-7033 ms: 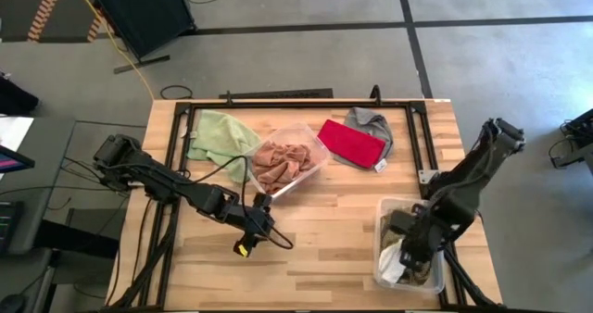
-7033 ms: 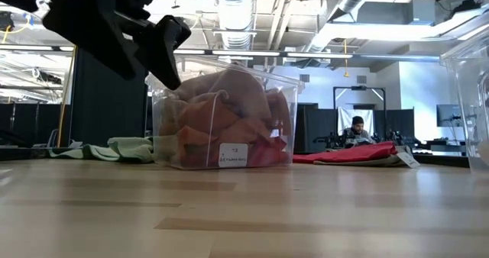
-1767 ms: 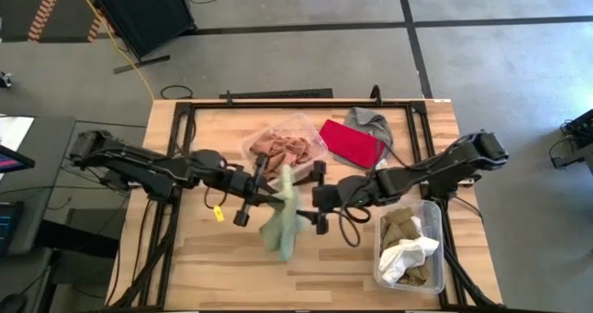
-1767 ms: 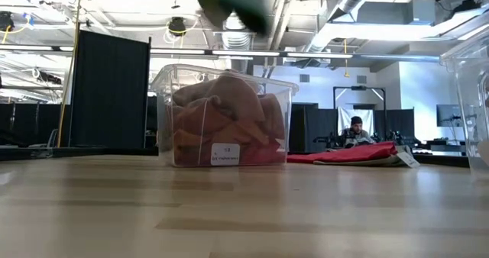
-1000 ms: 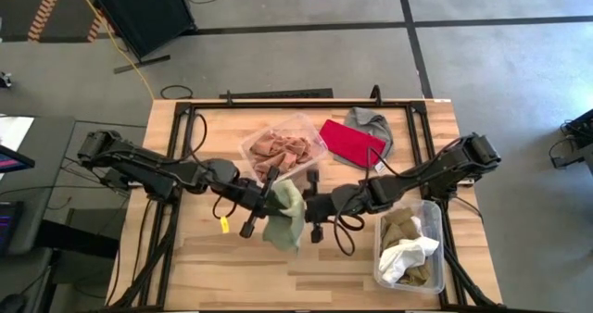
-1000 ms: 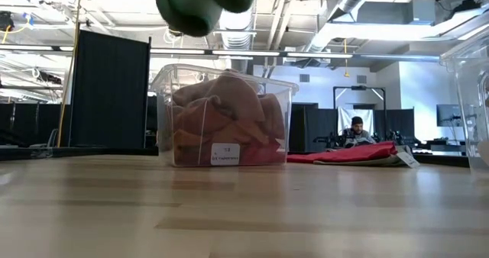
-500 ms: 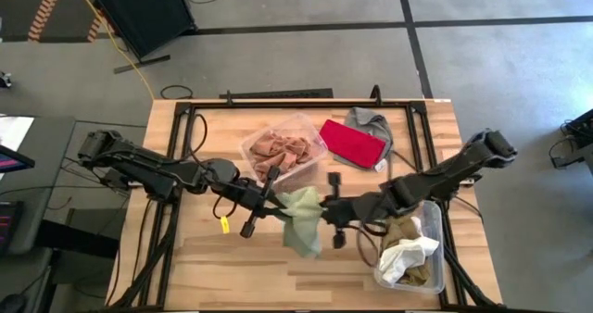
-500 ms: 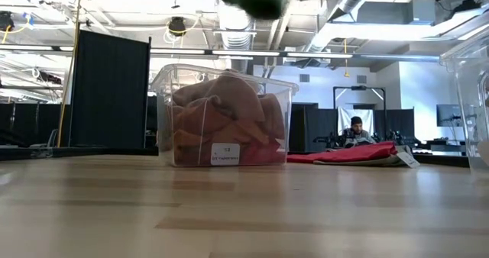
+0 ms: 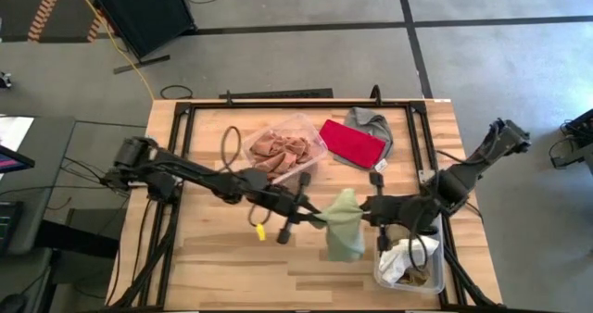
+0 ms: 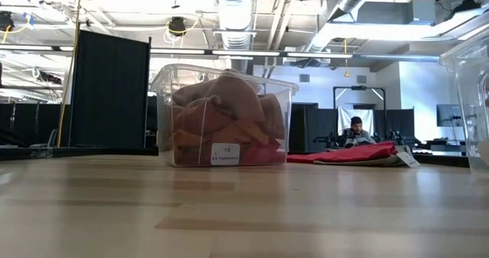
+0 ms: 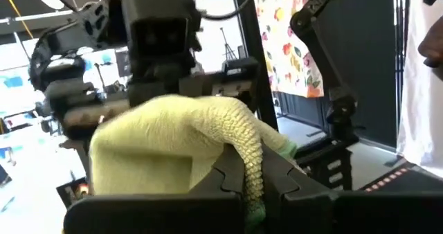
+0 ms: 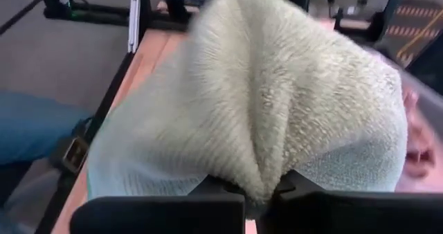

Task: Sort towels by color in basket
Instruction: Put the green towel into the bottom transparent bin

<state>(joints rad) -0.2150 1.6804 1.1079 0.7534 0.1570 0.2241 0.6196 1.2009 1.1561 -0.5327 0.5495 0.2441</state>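
Wooden worktop (image 9: pixel 222 248), seen from above: the pale green towel (image 9: pixel 344 225) hangs between 2 grippers, left gripper (image 9: pixel 310 219) and right gripper (image 9: pixel 371 209), both jaws clamped on it. It has travelled right, nearing the clear bin (image 9: pixel 408 271) of tan and white cloths. Behind lie the orange-filled bin (image 9: pixel 283 149), red towel (image 9: pixel 350 143) and grey towel (image 9: pixel 372 121), clear of its path.

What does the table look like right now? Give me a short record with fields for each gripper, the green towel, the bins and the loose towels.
left gripper: shut on the green towel
right gripper: shut on the same towel, from the opposite side
green towel: held above the table, hanging between both grippers
back bin: holds orange towels
right bin: holds white and brown towels
loose towels: red towel overlapping the grey towel, at the table's back
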